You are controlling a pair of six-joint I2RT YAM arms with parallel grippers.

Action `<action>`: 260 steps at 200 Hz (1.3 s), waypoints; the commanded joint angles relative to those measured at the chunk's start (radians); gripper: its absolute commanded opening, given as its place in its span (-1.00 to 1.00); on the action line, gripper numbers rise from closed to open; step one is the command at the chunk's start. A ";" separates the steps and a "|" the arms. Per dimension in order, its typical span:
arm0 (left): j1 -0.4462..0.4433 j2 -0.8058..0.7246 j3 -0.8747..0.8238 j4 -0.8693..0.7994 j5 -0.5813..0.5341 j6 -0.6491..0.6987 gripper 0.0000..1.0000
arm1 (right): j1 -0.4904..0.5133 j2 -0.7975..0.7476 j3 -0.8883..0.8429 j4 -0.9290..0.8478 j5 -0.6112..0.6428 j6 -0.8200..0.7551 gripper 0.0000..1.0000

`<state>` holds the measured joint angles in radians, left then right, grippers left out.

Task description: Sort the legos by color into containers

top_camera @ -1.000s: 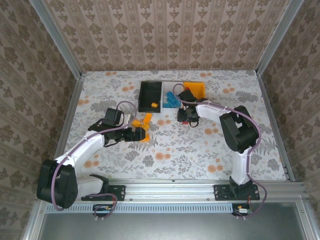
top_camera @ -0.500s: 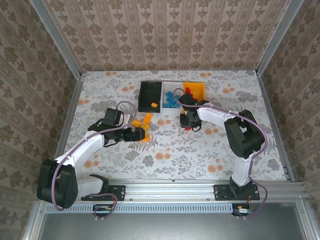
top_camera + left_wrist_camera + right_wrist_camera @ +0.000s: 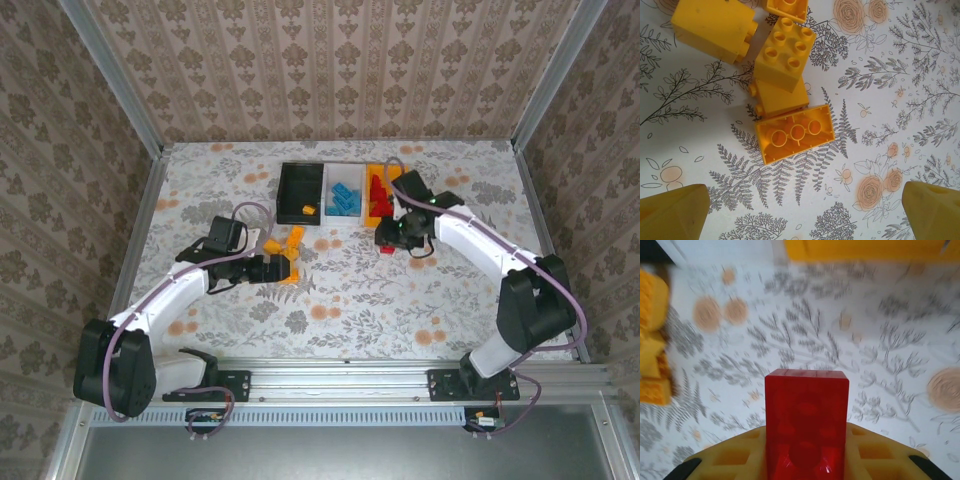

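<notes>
Right claw (image 3: 388, 240) pinches a red brick (image 3: 806, 425), yellow bin (image 3: 865, 250) just beyond it. Left claw (image 3: 802, 212) hangs spread, yellow bricks (image 3: 795, 134) just ahead of its tips.

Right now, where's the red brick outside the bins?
Top view: red brick clamped in the right pincer, just on the near side of the orange-yellow bin, right of the yellow bricks.

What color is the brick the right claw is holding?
Red. The brick shows best in the right wrist view.
</notes>
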<state>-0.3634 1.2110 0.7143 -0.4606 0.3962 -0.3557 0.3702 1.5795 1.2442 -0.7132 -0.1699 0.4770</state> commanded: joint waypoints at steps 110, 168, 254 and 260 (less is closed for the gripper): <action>0.035 -0.061 -0.008 -0.047 0.001 0.006 1.00 | -0.100 0.431 0.546 -0.090 0.169 -0.082 -0.37; 0.032 -0.051 -0.008 -0.055 -0.002 0.006 0.98 | -0.108 0.507 0.606 -0.119 0.188 -0.092 0.22; -0.136 0.151 0.071 -0.033 -0.149 -0.012 0.95 | -0.105 0.112 0.172 0.070 0.076 0.022 0.32; -0.141 0.170 0.079 -0.035 -0.160 -0.014 0.95 | -0.106 0.088 0.141 0.080 0.065 0.028 0.32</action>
<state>-0.4789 1.3205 0.7418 -0.4870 0.3069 -0.3561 0.2661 1.7683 1.4868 -0.6971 -0.0467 0.4496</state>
